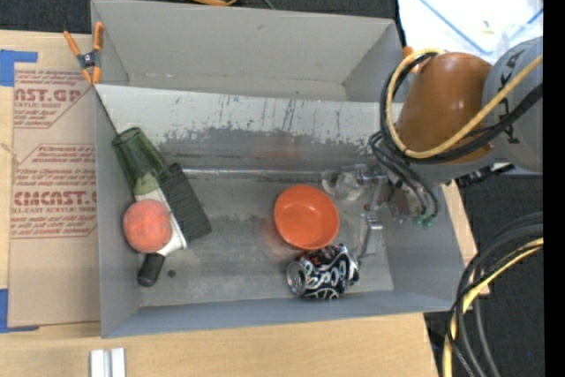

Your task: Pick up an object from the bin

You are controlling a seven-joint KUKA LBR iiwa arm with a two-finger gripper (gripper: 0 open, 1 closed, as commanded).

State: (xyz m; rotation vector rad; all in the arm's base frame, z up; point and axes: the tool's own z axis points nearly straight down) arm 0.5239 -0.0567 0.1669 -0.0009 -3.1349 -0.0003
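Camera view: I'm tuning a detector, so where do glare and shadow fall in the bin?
In the camera view, pale sheen streaks the bin's back wall; the orange bowl throws a faint reddish glow on the floor to its left; the crushed can glints; shadows are soft.

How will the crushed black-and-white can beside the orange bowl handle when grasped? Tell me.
The crushed can looks thin-walled, so it is probably light and apt to dent further. Its crumpled shape likely won't roll, though the glossy metal may slip.

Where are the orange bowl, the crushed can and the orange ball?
orange bowl (pixel 306 218): camera view, its inside middle.
crushed can (pixel 324 272): camera view, its dented side.
orange ball (pixel 146 225): camera view, its top.
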